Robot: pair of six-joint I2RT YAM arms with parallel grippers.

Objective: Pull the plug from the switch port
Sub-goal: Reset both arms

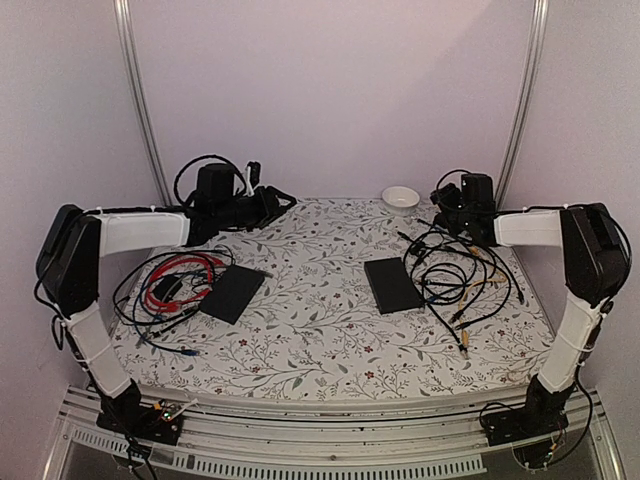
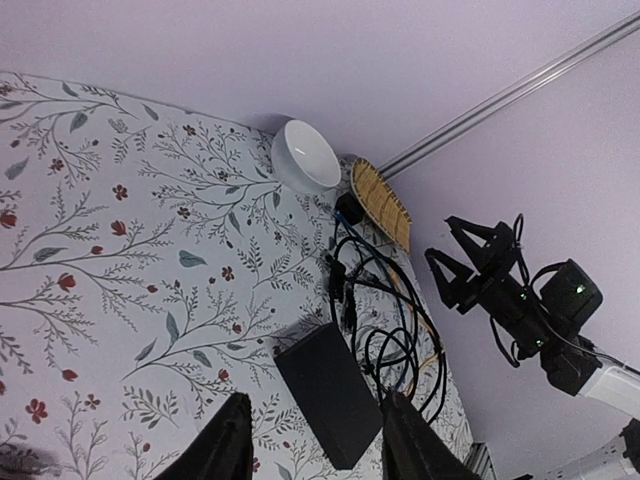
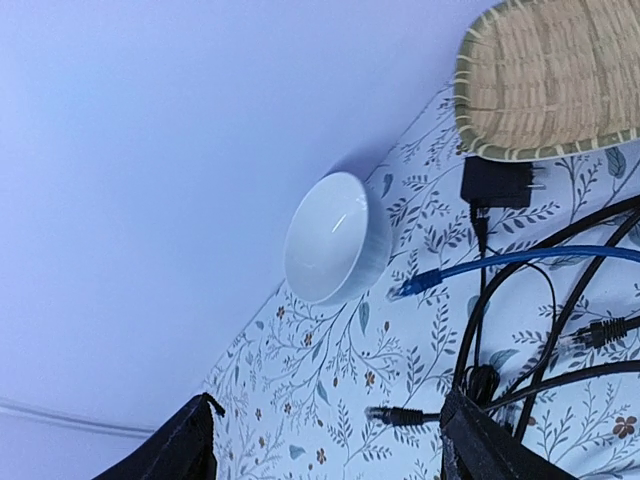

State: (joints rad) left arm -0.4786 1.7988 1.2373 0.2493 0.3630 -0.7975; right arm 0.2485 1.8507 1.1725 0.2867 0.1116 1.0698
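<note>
The switch (image 1: 392, 284) is a flat black box right of the table's middle. It also shows in the left wrist view (image 2: 330, 395), lying between my fingers' line of sight. Black cables (image 1: 450, 278) tangle along its right side and reach its far corner. The plug and the sockets are too small to make out. My left gripper (image 1: 272, 204) is open and empty, raised at the back left, far from the switch. My right gripper (image 1: 446, 204) is open and empty, raised at the back right above the cables. It also shows in the left wrist view (image 2: 470, 262).
A thinner black slab (image 1: 232, 292) lies at the left beside red and black cables (image 1: 172, 284). A white bowl (image 1: 401, 197) stands at the back edge. Next to it are a wicker basket (image 3: 555, 75), a black power adapter (image 3: 500, 182) and a blue cable (image 3: 500, 265).
</note>
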